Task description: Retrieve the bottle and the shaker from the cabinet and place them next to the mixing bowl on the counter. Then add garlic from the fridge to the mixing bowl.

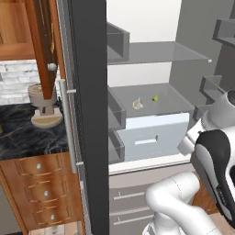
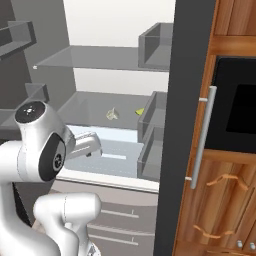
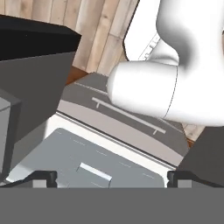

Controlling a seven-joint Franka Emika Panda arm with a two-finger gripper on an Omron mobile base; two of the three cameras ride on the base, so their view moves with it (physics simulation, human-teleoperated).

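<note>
The tall dark grey fridge (image 1: 89, 114) with its long vertical silver handle (image 1: 67, 124) stands open in front of the robot, showing pale grey glass shelves and a pale drawer (image 1: 153, 135) with a slot handle. The white arm reaches in from below the shelves. In the hand view its two small dark fingertips (image 3: 112, 178) sit at the far left and far right of the bottom edge, so the gripper (image 3: 112, 178) is spread as wide as it goes and has nothing between its jaws. That view looks down across the drawer's top, not at the shelf above.

The step in hand appears to be fetching the garlic. To do it well, the hand likely needs to rise over the drawer front, turn to face the shelf, and come down with one finger on either side of the bulb, keeping clear of the door bins at the side.

The small pale cream garlic bulb (image 1: 137, 104) lies on the lower glass shelf (image 1: 179, 98), toward its left half in the left base view, with papery folds and an uneven outline. A small yellow-green item (image 1: 155, 97) rests near it on the same shelf, apart from it; what it is cannot be told
</note>
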